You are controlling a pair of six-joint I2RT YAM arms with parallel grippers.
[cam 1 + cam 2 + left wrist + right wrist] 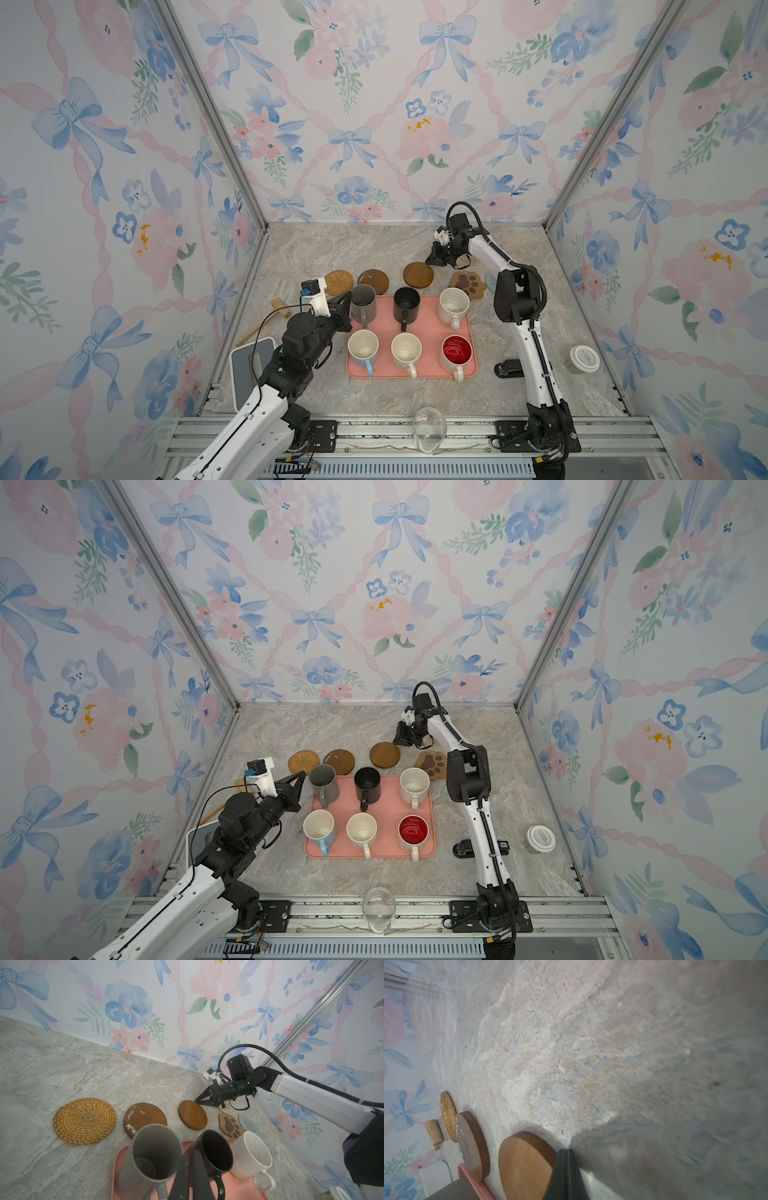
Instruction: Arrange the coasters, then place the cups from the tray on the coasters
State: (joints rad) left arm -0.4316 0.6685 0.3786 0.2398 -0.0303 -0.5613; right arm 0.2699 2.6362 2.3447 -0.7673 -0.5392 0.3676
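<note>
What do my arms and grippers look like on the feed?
Left arm and right arm: white links, black joints. Left gripper and right gripper: black, tapering wedge fingers. A ribbed black cable runs along the right arm; a green light glows at its wrist.

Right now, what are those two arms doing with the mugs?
The right gripper, shut, has its tip at the edge of a brown round coaster behind the pink tray. The left gripper, also shut, is beside the grey mug. All six mugs sit on the tray; none is on a coaster yet.
</note>
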